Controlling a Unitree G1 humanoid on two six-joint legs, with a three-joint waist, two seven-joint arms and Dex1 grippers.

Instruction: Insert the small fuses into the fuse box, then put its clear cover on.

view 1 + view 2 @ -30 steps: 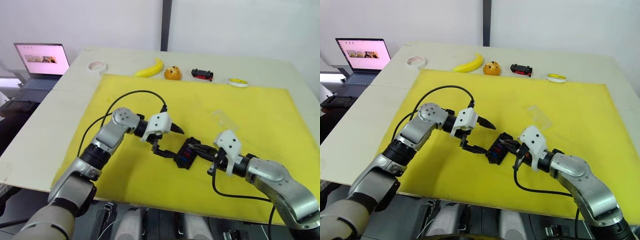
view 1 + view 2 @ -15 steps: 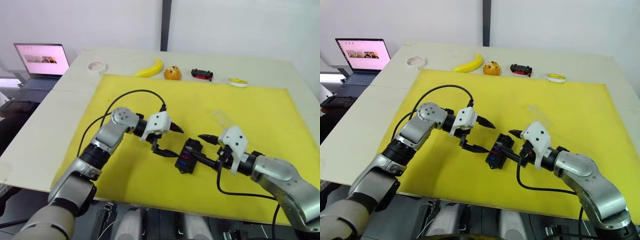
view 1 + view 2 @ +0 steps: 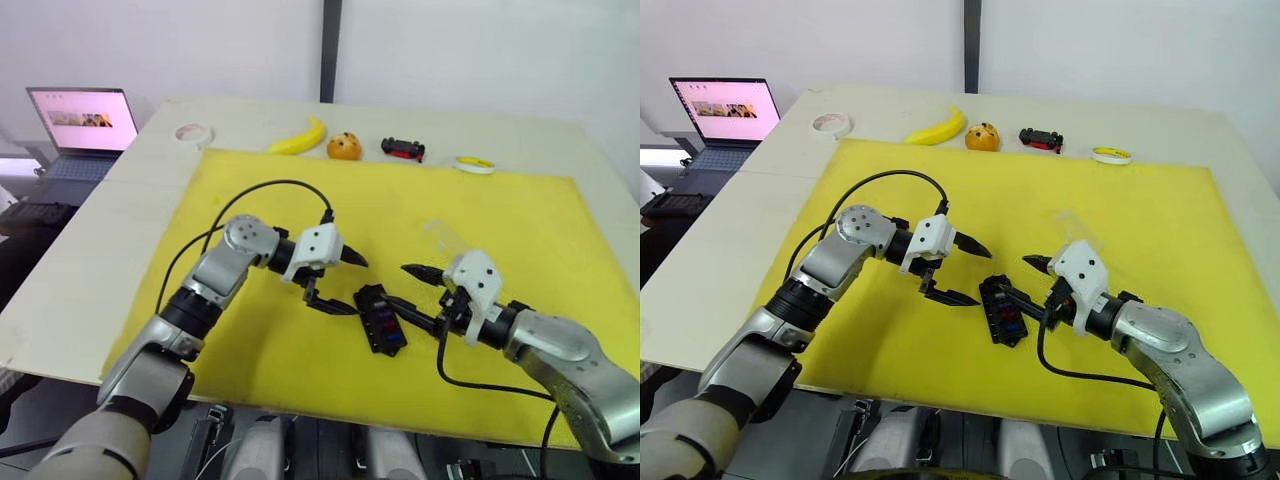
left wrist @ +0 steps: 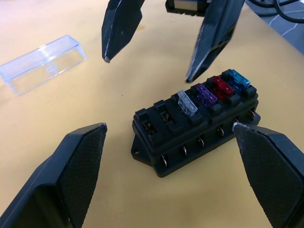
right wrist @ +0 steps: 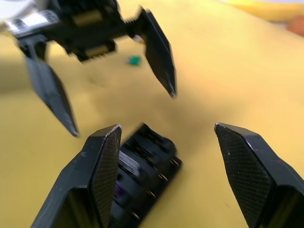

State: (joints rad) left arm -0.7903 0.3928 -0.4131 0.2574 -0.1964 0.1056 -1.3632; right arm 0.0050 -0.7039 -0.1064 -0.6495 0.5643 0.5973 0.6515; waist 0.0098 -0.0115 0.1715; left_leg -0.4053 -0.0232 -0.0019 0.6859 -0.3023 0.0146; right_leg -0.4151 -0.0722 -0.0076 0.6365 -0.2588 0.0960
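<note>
Black fuse box [image 3: 381, 318] lay on yellow mat [image 3: 520, 215], between left gripper [image 3: 339, 283] and right gripper [image 3: 417, 296]. Both grippers spread wide, holding nothing, one on either side of the box. Clear cover [image 3: 447, 238] rested on the mat beyond the right gripper, apart from the box. Along the far table edge: banana [image 3: 298, 138], orange fruit [image 3: 345, 147], toy car [image 3: 403, 149], two tape rolls; laptop [image 3: 82, 125] off to the left.

Right eye view: same layout. Box just ahead of the right gripper's lower finger, contact not discernible; left gripper's lower finger close beside the box's other flank.

Left wrist view: box seen close, slots up. Four fuses seated in a row — grey fuse [image 4: 187, 102], purple fuse [image 4: 206, 94], red fuse [image 4: 222, 86], teal fuse [image 4: 235, 78]. Remaining slots at the near end looked empty. Cover lay on the mat well apart from the box, hollow side not determinable.

Right wrist view: box below and between the spread fingers; small green fuse [image 5: 135, 60] loose on the mat past the left gripper.

Step in hand, by judgement: fuse insertion, partly done. Brown-yellow fuse not located. Next move likely called for — a narrow pinch on the loose green fuse, prongs turned downward, seated in an empty slot; cover to follow once all slots filled.
</note>
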